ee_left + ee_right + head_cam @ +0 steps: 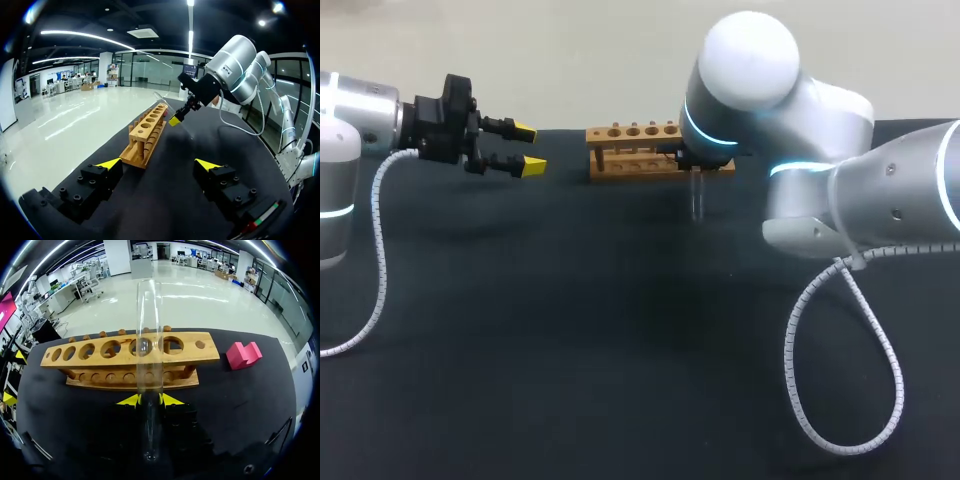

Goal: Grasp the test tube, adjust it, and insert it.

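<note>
left arm (pixel 360 115), right arm (pixel 880 180): silver-grey rounded links; white caps; cyan light rings | cables (pixel 895 385): white; coiled | left gripper (pixel 529 148): black screwed blocks; yellow wedge tips

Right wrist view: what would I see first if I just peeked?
A clear glass test tube stands out, gripped between the yellow tips of the right gripper, with the wooden rack and its row of holes just ahead. A bright pink block sits past one end of the rack. Off to the side, the left gripper hangs open and empty.

There are 1 test tube (pixel 149 315), 1 wooden rack (pixel 187 356), 1 pink block (pixel 243 355) and 2 arms, left (pixel 360 112) and right (pixel 880 180).
</note>
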Motion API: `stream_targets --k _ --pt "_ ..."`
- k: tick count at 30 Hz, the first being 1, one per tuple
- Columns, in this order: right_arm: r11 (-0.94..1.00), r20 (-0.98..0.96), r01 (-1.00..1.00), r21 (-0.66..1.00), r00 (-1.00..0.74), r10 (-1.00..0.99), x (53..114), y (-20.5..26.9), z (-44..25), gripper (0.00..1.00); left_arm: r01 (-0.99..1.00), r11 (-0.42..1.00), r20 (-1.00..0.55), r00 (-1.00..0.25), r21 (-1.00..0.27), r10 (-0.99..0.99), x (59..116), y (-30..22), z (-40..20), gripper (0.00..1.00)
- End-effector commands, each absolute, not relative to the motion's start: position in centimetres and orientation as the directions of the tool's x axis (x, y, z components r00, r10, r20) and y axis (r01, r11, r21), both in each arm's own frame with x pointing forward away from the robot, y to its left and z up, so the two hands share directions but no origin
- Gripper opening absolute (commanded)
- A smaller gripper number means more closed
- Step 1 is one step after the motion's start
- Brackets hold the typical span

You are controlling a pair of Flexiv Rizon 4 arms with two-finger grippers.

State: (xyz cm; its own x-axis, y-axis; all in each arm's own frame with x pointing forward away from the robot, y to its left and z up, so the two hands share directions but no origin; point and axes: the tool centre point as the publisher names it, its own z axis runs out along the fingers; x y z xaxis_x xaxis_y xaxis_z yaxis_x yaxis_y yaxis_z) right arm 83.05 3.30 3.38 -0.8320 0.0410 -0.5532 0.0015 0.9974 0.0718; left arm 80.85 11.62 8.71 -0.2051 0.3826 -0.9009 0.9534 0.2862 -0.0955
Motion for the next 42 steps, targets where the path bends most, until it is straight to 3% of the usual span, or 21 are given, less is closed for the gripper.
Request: stream_targets --k 1,24,42 --pt "0.997 -0.582 0.019 0.073 -0.811 0.058 82.4 3.2 3.8 0.0 0.954 0.284 -0.903 -0.201 -0.093 0.38 80.9 11.7 8.6 1.0" --pt "0.989 -0.738 0.103 0.104 -0.659 0.146 77.3 2.3 10.4 0.0 0.954 0.284 -0.903 -0.201 -0.093 0.38 80.9 11.7 8.6 1.0" --pt "0.987 -0.76 0.105 0.125 -0.629 0.163 75.9 1.9 11.7 0.0 0.954 0.284 -0.903 -0.201 -0.093 0.38 80.9 11.7 8.6 1.0"
